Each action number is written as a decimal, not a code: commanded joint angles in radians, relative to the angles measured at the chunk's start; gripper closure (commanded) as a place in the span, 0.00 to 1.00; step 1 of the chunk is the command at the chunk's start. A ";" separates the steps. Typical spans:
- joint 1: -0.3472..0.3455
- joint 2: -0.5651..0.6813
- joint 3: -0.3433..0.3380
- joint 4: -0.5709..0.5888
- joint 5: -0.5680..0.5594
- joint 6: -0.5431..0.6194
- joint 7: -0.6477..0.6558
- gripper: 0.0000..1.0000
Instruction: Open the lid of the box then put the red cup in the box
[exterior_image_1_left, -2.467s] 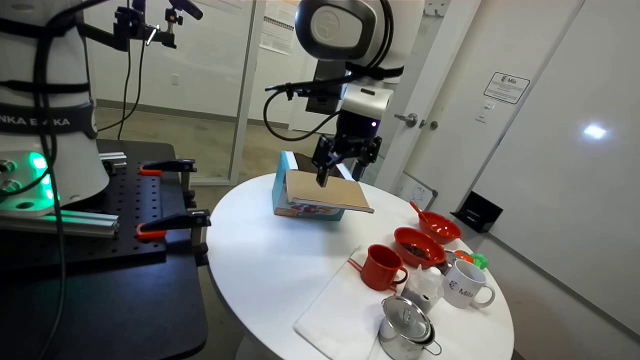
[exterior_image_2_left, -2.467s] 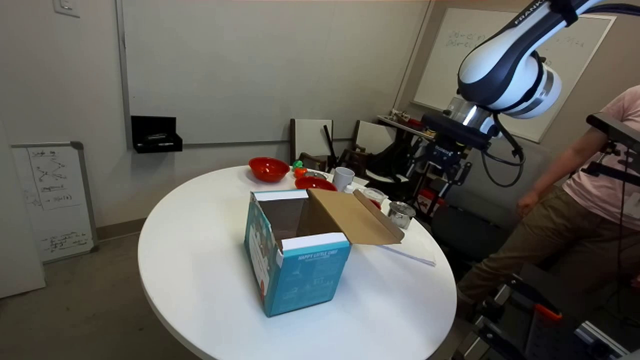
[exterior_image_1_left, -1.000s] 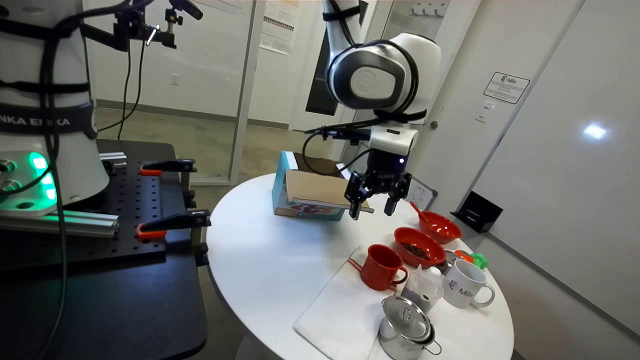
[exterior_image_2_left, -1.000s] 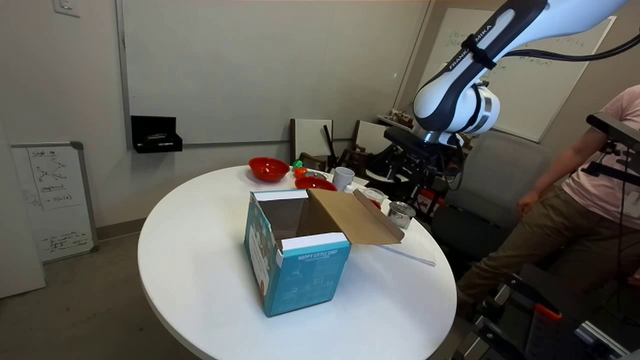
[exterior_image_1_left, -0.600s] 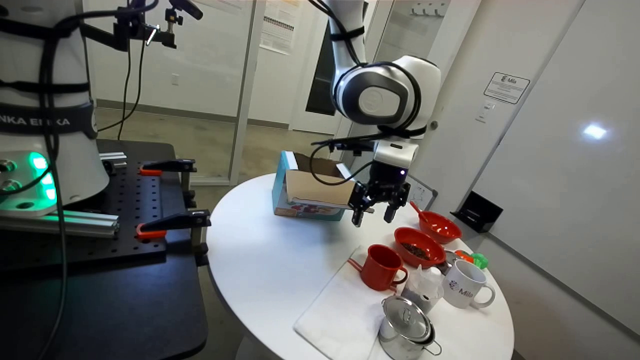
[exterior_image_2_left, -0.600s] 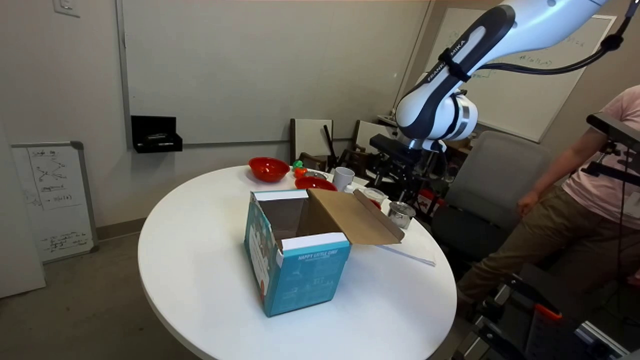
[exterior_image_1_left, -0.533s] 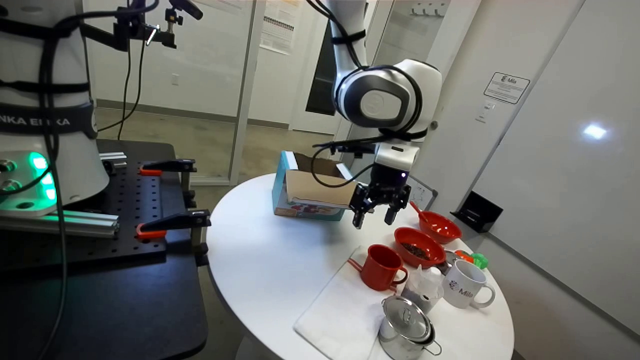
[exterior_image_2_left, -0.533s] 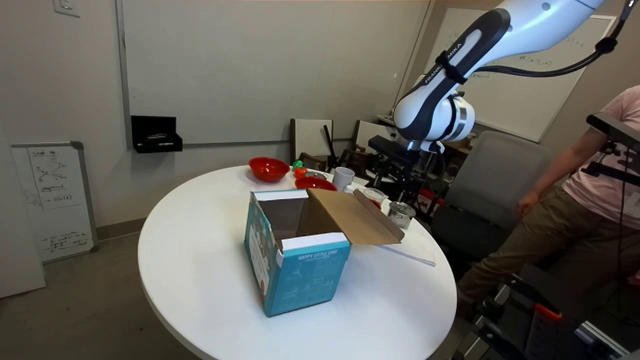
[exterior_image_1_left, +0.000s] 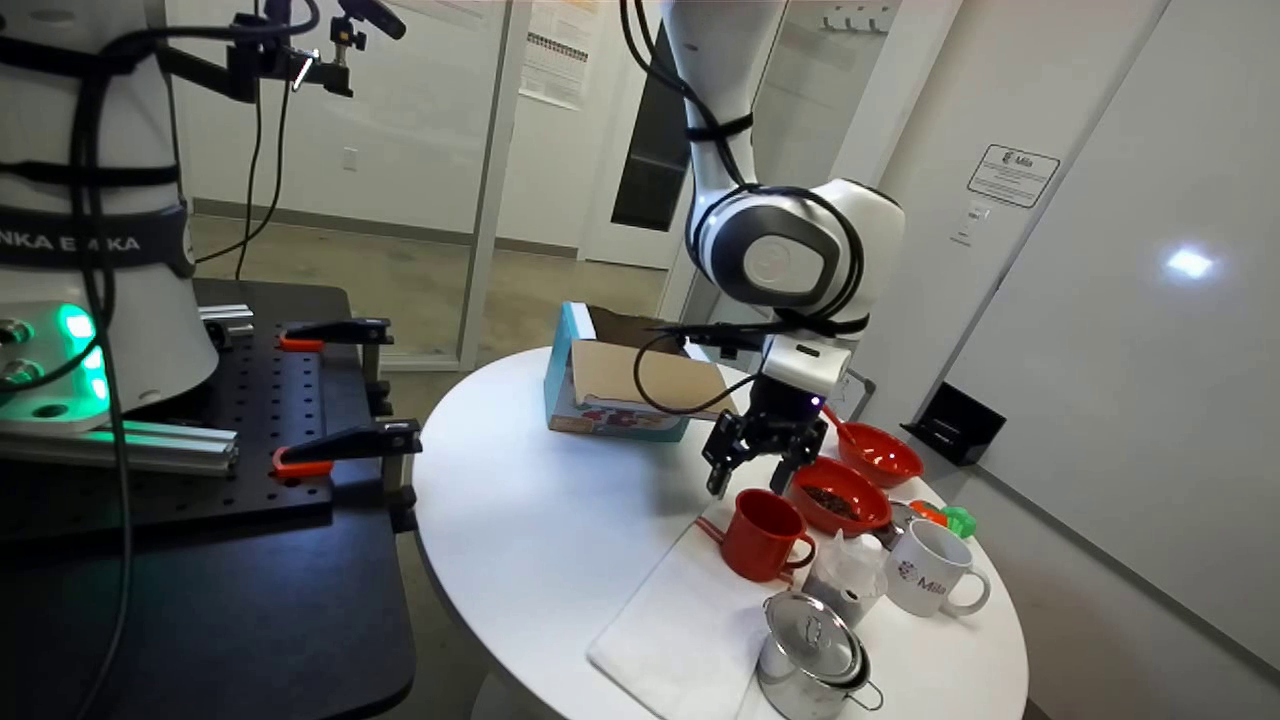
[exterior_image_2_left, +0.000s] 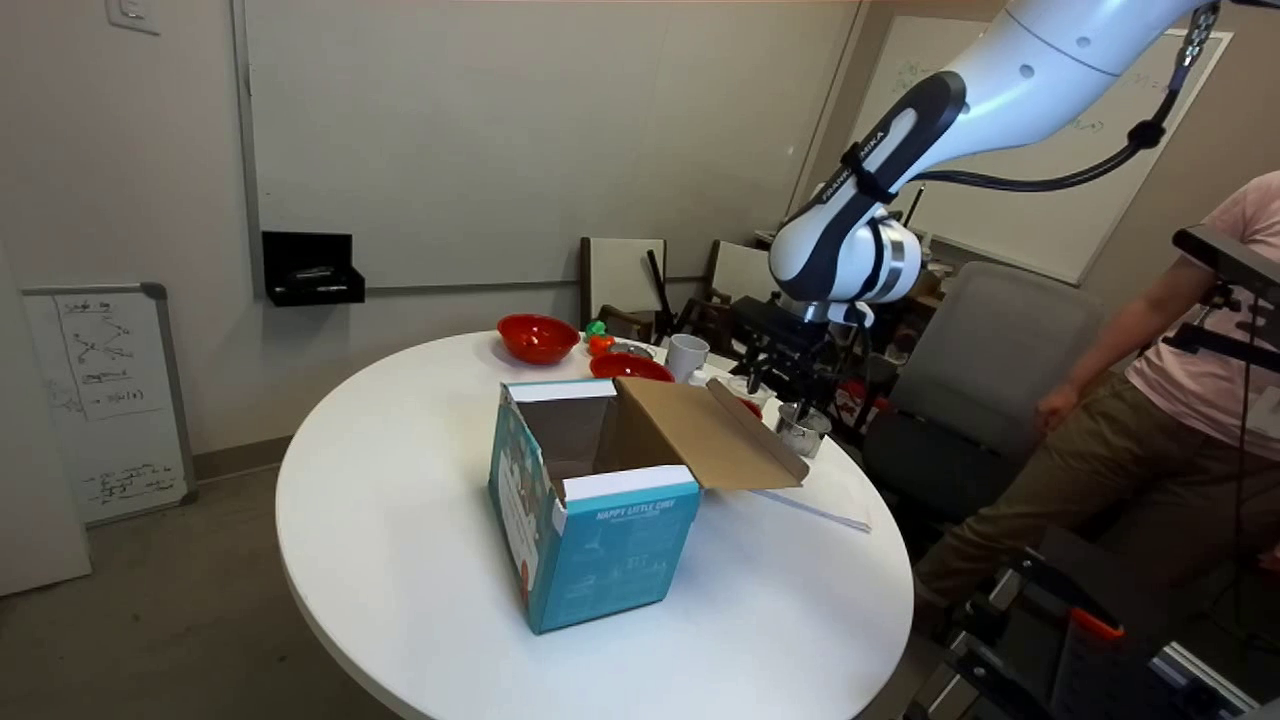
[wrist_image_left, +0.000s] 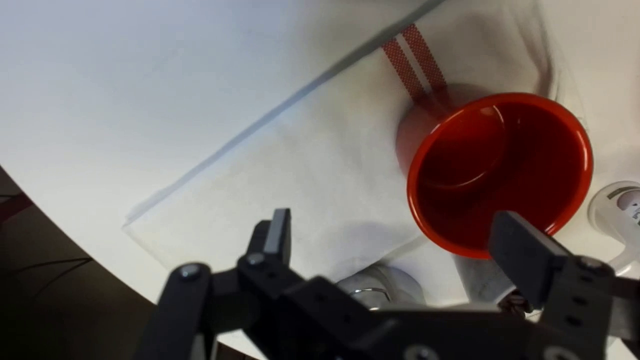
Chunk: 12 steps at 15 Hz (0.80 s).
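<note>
Where our gripper (exterior_image_1_left: 748, 486) hangs: near the red cup (exterior_image_1_left: 757, 548), its fingers (wrist_image_left: 525, 260) spread wide; in the wrist view one overlaps the rim, and we cannot tell whether they touch.
Red cup: upright on a white cloth (exterior_image_1_left: 670, 625), handle toward 4 o'clock in an exterior view.
Box (exterior_image_1_left: 625, 424): toward 11 o'clock from the cup there.
Lid (exterior_image_2_left: 712, 432): folded out, brown side up, at the box opening's 3 o'clock in an exterior view.
</note>
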 joint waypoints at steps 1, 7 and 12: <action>-0.034 0.064 0.030 0.090 0.031 -0.059 0.001 0.00; -0.062 0.117 0.057 0.155 0.053 -0.089 -0.006 0.22; -0.071 0.143 0.062 0.187 0.057 -0.091 -0.008 0.57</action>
